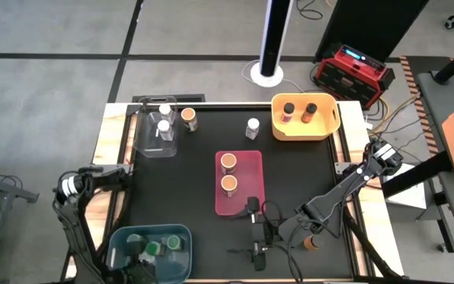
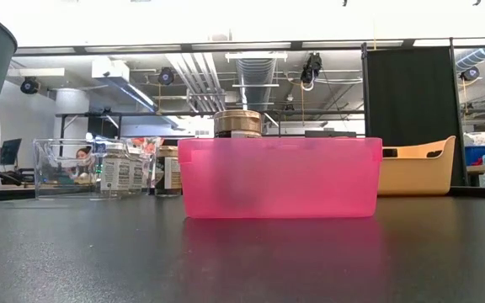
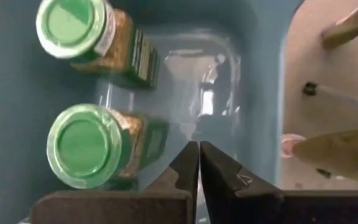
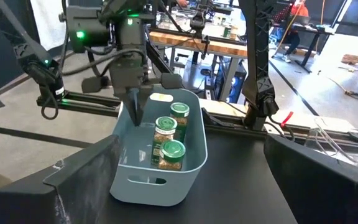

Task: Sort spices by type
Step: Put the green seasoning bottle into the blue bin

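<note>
Green-lidded spice jars (image 3: pixel 82 146) (image 3: pixel 73 25) stand upright in the blue bin (image 1: pixel 124 237); the right wrist view shows three (image 4: pixel 171 152). My left gripper (image 3: pixel 199 155) (image 4: pixel 135 115) hangs shut inside that bin beside them, pointing down and touching nothing that shows. My right gripper (image 1: pixel 254 230) is open wide, low over the table's near edge and facing the blue bin. Two orange-lidded jars (image 1: pixel 228 162) stand in the pink bin (image 1: pixel 252 185). Two dark-lidded jars (image 1: pixel 288 109) are in the yellow bin (image 1: pixel 325 126), and white-lidded jars (image 1: pixel 163 126) in the clear bin (image 1: pixel 144 146).
An orange-lidded jar (image 1: pixel 188 117) stands on the table beside the clear bin. A white-lidded jar (image 1: pixel 252 126) stands alone at the far middle. Another orange-lidded jar (image 1: pixel 312 242) sits by my right arm near the near edge. Bare black table lies between the bins.
</note>
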Motion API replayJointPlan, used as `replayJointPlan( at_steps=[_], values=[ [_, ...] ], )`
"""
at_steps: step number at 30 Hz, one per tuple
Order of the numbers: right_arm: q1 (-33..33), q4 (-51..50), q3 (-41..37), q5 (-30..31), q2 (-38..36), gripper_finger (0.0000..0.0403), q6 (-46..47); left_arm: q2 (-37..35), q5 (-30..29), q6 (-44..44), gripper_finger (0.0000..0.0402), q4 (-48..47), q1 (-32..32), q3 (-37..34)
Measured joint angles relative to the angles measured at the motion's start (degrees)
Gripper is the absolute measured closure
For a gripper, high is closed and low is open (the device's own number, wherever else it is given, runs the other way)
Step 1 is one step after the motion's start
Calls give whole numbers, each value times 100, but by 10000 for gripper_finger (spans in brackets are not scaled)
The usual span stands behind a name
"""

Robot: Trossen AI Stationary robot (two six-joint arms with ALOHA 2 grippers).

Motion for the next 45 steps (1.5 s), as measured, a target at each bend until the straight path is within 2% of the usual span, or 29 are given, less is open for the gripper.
replayJointPlan(
  at_steps=[13,45],
  values=[
    [1,-2,0,0,0,14,3,154,2,-161,402,-65,199,-420],
    [2,-13,0,0,0,14,43,154,-239,-404,402,-448,229,-414]
  ],
)
